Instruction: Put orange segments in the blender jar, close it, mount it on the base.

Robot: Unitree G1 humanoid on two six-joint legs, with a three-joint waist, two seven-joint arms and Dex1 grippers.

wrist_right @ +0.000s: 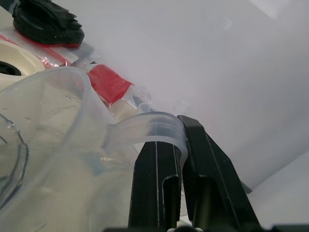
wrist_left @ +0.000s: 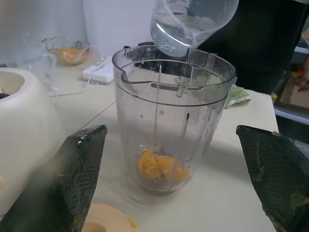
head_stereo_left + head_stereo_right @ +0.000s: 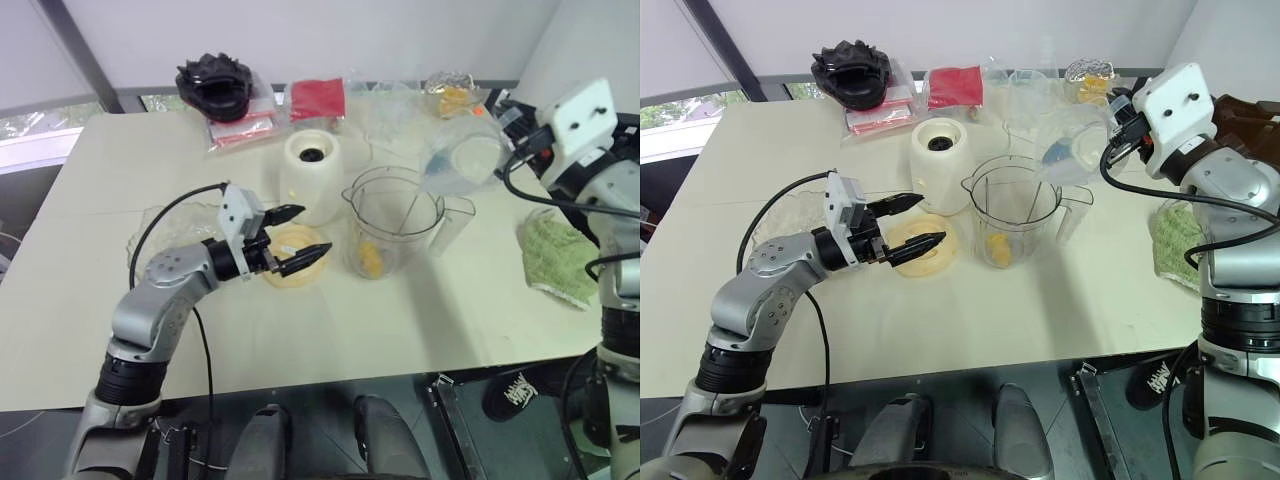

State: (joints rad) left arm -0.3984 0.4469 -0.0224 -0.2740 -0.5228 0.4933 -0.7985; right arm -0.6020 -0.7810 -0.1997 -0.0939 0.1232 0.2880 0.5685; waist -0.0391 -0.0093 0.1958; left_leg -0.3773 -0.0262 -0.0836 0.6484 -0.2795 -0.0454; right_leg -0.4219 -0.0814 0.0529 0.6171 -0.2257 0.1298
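Note:
The clear blender jar [image 3: 392,215] stands uncapped mid-table with orange segments [image 2: 159,166] at its bottom. Left of it is the cream base [image 3: 312,170], dark socket facing up. My left gripper [image 3: 312,230] is open, pointing level at the jar, its fingers hovering over a flat cream lid [image 3: 290,262]. My right gripper [image 1: 175,140] is shut on the handle of a clear measuring cup [image 3: 465,160]. The cup holds water and hangs tilted just above and behind the jar's rim [image 2: 174,72].
At the back of the table lie a black object [image 3: 215,85], red packets [image 3: 317,98] and a clear bowl of orange pieces [image 3: 455,95]. A green cloth [image 3: 555,255] is on the right and a crinkled clear bowl [image 3: 165,225] on the left.

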